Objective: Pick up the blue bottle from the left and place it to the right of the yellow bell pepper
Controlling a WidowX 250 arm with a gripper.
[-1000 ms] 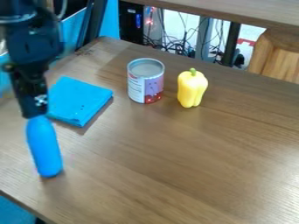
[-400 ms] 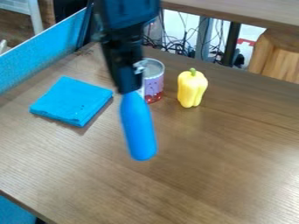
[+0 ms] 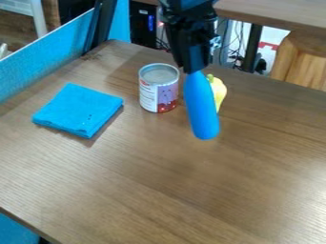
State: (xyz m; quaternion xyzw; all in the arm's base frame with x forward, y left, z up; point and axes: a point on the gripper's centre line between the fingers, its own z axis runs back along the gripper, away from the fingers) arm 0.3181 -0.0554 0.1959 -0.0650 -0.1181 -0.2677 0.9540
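One smooth blue elongated object (image 3: 202, 107) hangs from your gripper (image 3: 195, 70), which is pinching it by its narrower upper end. That grip leaves most of the length free, pointing down with a slight slant towards the right of the view, probably because the narrow end offers the easier hold. You can see a plain, evenly blue body, fuller lower down and finished in a rounded tip; what the object is, you cannot tell from its shape. It appears to be above the worktop (image 3: 159, 186), though its exact clearance is hard to judge. Behind it from your viewpoint, a yellow toy bell pepper (image 3: 219, 93) is partly covered, its green stem end showing beside the blue body. Just left of the held object in the view is a metal can (image 3: 158, 89) with a white, purple and red label; its flat base lets it stand upright, round top facing up. Farther left you have a folded blue cloth (image 3: 77, 109), laid flat in a compact, roughly square stack, so its layers likely keep together under their own weight. Beyond the worktop's edge, you can see a blue panel (image 3: 54, 55) at the left, a black case with a blue light (image 3: 151, 23) at the back, loose cables (image 3: 238, 45), and wooden furniture (image 3: 302, 64) at the right.
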